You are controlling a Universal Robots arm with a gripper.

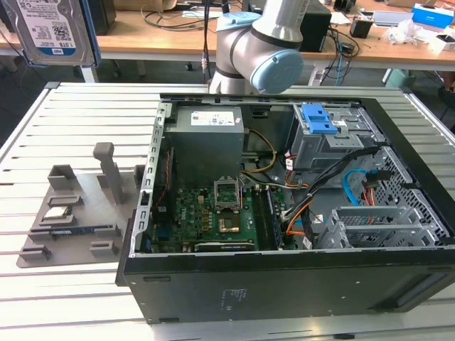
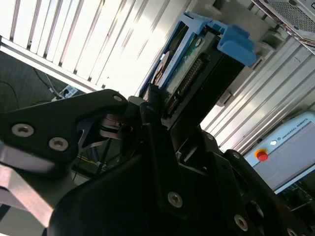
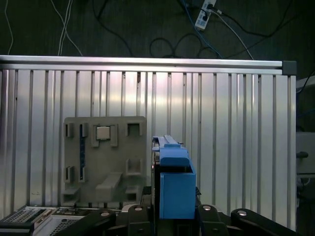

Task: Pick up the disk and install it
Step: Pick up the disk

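The gripper is clamped on the disk, whose blue-framed end sticks out past it, high over the slatted counter. A grey tray lies on the counter, with the open computer case beside it.

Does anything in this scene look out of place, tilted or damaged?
Nothing looks damaged or spilled. The disk is clamped in the gripper, raised off the slatted table. The computer case lies open on its side on that table.
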